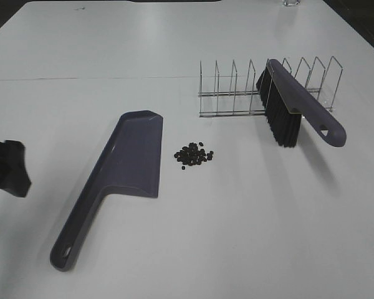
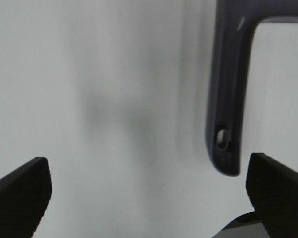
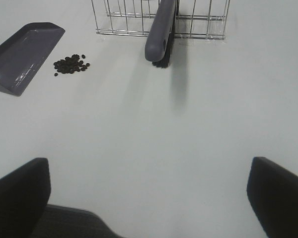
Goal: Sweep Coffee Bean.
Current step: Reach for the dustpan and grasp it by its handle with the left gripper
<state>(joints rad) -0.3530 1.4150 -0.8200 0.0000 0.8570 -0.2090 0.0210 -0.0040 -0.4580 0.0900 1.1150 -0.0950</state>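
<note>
The coffee bean pile (image 1: 194, 155) lies as a small dark cluster on the white table, just right of the purple dustpan (image 1: 121, 174) that lies flat. A purple brush (image 1: 296, 106) with black bristles leans in a wire rack (image 1: 237, 93) behind the beans. My left gripper (image 2: 149, 198) is open near the dustpan's handle end (image 2: 226, 144), holding nothing. In the exterior high view it shows only at the left edge (image 1: 6, 169). My right gripper (image 3: 149, 198) is open and empty, well short of the brush handle (image 3: 160, 34) and the beans (image 3: 71, 64).
The wire rack (image 3: 159, 20) stands upright at the back right with thin metal dividers. A table seam runs across behind the dustpan (image 3: 22, 57). A glass base shows at the far edge (image 1: 291, 3). Dark floor lies beyond the table's corners.
</note>
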